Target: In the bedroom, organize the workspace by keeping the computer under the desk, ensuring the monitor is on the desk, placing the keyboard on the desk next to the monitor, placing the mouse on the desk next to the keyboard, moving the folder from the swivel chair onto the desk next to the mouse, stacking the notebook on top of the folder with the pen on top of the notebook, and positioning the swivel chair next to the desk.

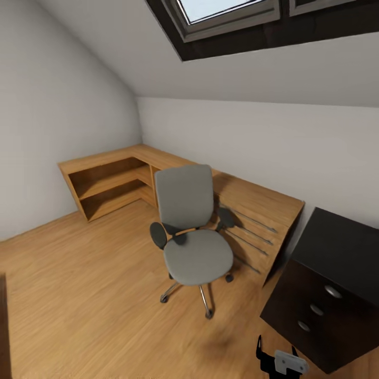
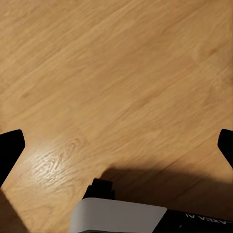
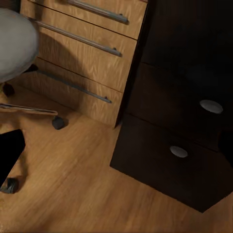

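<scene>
Looking down from the head: swivel chair (image 1: 192, 231) standing on the wood floor (image 1: 79, 300), seat turned away from the L-shaped desk (image 1: 252, 197) and its back close to the desk's front edge. Desk running along two walls into the far corner, open shelves (image 1: 110, 187) under its left wing, drawers with bar handles (image 1: 252, 237) under its right end. Dark cabinet (image 1: 326, 295) just beside the desk's right end. Wide bare floor left of the chair and in front of it. Skylight (image 1: 226, 13) set in the sloped ceiling. Part of the right gripper (image 1: 281, 360) at the lower edge; apart or together, cannot tell here.

Left wrist: bare floor planks (image 2: 116, 82), both fingertips (image 2: 9, 150) of the left gripper (image 2: 116, 150) at opposite edges of the picture, set wide apart and holding nothing.

Right wrist: chair seat edge (image 3: 14, 43), chrome leg and casters (image 3: 58, 122) on the floor, drawer fronts (image 3: 82, 53) behind, cabinet corner (image 3: 179, 145) with oval knobs just beside the desk's end panel. One dark finger (image 3: 9, 153) in sight, the other barely at the far edge, so spread apart and empty.
</scene>
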You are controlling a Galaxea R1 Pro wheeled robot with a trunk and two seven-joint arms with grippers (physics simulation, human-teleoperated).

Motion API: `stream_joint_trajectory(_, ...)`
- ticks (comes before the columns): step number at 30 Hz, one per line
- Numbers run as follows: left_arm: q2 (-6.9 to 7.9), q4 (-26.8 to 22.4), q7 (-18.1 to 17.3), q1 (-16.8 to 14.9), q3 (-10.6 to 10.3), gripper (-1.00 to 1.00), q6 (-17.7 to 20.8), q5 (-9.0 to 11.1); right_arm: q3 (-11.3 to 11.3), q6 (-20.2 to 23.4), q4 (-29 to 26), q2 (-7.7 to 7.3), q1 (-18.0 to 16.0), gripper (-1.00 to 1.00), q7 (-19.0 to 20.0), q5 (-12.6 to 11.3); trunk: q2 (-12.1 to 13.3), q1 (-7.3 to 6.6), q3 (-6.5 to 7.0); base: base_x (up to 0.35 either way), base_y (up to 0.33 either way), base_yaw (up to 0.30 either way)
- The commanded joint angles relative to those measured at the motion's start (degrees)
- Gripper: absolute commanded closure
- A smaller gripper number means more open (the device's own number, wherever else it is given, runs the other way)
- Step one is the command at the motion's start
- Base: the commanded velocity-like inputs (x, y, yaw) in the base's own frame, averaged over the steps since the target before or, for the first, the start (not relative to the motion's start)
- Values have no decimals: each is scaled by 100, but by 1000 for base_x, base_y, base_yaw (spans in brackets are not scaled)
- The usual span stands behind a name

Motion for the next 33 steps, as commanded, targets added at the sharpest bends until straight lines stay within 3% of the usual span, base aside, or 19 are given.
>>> stream_joint_trajectory(1,1,-19,50,-2,-52,-100,-50,24,50,-12,12,3,-5,-100,-25,-21,-4,0,-1,0,0,249)
stream_joint_trajectory(10,-8,-19,50,-10,-54,-100,-645,24,46,6,12,-6,49,-100,172,-21,-4,0,71,0,0,99)
stream_joint_trajectory(20,-8,-19,50,-6,-57,-100,-811,24,42,17,13,-16,71,-100,476,-29,-4,0,163,0,0,5)
stream_joint_trajectory(22,-8,-19,49,0,-55,-100,-1008,24,42,20,12,-16,72,-100,479,-29,-4,0,181,0,0,0)
stream_joint_trajectory(27,-8,-25,-7,127,-61,-100,-2188,3,42,25,12,-16,72,-100,481,-29,-4,0,228,0,0,0)
stream_joint_trajectory(33,7,-21,11,169,-54,-100,-2498,-2,37,36,12,-29,72,-100,489,-29,-4,0,283,0,0,11)
